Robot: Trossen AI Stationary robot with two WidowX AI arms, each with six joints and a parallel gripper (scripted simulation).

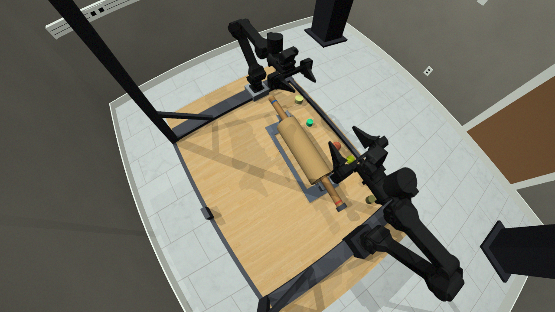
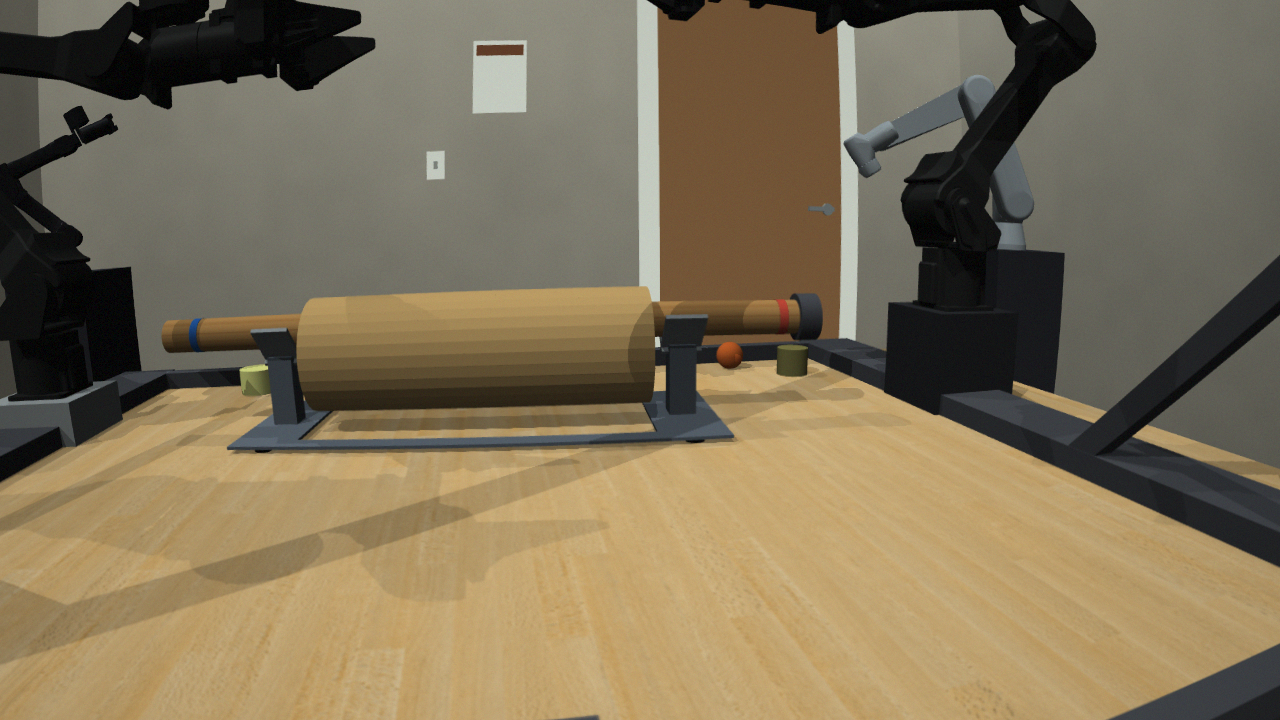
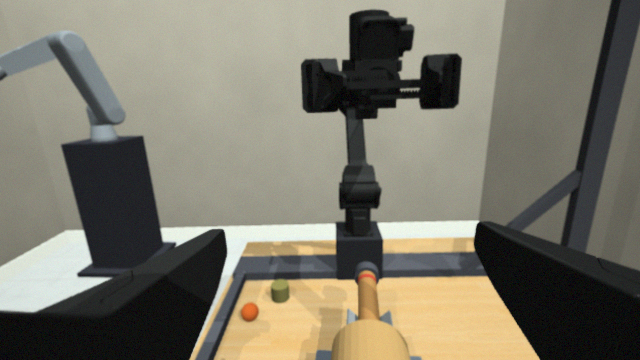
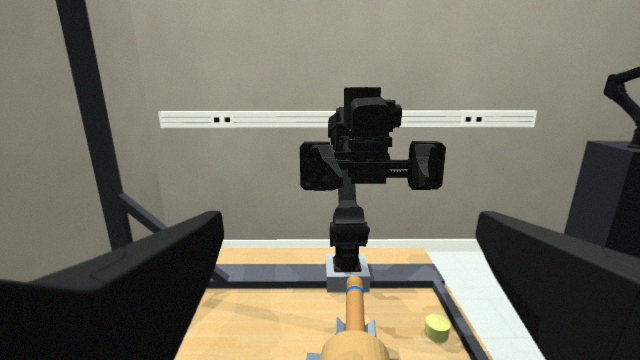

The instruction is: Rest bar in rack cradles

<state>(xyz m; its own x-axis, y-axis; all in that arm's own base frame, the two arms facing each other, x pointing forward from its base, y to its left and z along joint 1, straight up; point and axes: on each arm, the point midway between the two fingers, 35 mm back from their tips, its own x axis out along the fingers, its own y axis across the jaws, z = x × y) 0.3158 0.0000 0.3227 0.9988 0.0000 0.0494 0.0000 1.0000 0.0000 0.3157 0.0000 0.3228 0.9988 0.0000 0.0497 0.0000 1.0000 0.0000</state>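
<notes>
The wooden bar (image 2: 725,316) lies level across the grey rack (image 2: 483,438), with each end resting in a cradle. The paper roll (image 1: 304,151) sits on the bar between the two cradles, also seen in the exterior view (image 2: 474,347). The rack stands flat on the table. My left gripper (image 1: 300,77) is open and empty, raised high beyond the bar's blue-banded end (image 1: 274,101). My right gripper (image 1: 349,145) is open and empty, raised high near the red-banded end (image 1: 338,201). Neither gripper touches the bar.
Small items lie along the table's edge beside the rack: a pale yellow cylinder (image 1: 298,99), a green cylinder (image 1: 309,122), an orange ball (image 1: 336,145), a yellow-green ball (image 1: 350,159) and an olive cylinder (image 1: 371,199). A dark frame rims the table.
</notes>
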